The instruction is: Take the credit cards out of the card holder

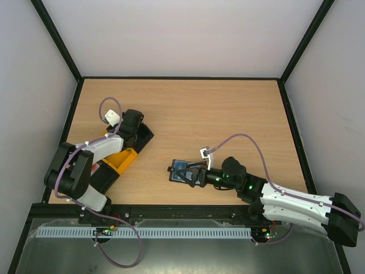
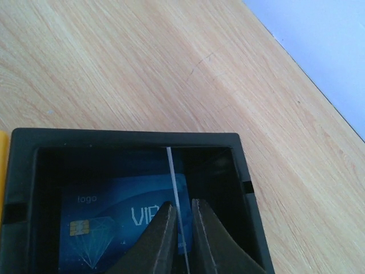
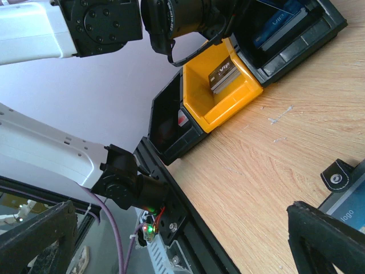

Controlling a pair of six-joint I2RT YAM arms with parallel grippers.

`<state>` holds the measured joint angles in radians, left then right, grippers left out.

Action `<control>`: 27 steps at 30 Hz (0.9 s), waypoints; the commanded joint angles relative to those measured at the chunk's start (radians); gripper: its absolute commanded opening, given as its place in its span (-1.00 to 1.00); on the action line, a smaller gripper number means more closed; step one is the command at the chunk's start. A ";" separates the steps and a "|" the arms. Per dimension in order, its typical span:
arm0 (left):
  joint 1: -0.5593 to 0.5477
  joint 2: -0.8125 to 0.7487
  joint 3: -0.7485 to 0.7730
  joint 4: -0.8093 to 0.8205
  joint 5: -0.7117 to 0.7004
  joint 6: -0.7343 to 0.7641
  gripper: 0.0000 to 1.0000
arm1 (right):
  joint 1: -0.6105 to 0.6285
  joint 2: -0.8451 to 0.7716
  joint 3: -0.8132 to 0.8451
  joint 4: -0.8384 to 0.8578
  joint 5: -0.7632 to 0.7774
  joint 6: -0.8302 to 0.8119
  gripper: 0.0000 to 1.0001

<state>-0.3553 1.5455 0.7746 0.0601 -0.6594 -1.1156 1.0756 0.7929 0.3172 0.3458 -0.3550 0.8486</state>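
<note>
The card holder (image 1: 180,169) lies open on the table with a blue credit card showing in it. Its corner and snap tab show in the right wrist view (image 3: 345,191). My right gripper (image 1: 193,174) is open, its fingers spread wide well above the holder. My left gripper (image 2: 182,214) is just opening around a credit card (image 2: 173,177) seen edge-on as a thin white line. It is letting go of this card, upright inside a black tray (image 2: 131,138), above a blue "VIP" credit card (image 2: 114,220) lying flat there. In the top view the left gripper (image 1: 138,132) is over that tray.
Three trays stand in a row at the left: the far black one (image 1: 149,135), an orange one (image 1: 122,161) with a dark card (image 3: 222,74) in it, and a near black one (image 1: 101,177) with something red inside (image 3: 183,119). The black frame rail (image 1: 188,212) runs along the near edge.
</note>
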 commanded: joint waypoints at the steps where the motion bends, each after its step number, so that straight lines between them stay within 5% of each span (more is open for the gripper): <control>1: -0.014 0.027 0.037 0.007 -0.066 0.012 -0.79 | 0.003 -0.008 0.024 -0.021 0.023 -0.017 0.96; 27: -0.024 0.051 0.060 -0.059 -0.145 -0.004 -0.86 | 0.003 -0.047 0.010 -0.035 0.042 -0.008 0.95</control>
<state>-0.3767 1.5799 0.8051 0.0151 -0.7597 -1.1145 1.0756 0.7601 0.3172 0.3229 -0.3328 0.8494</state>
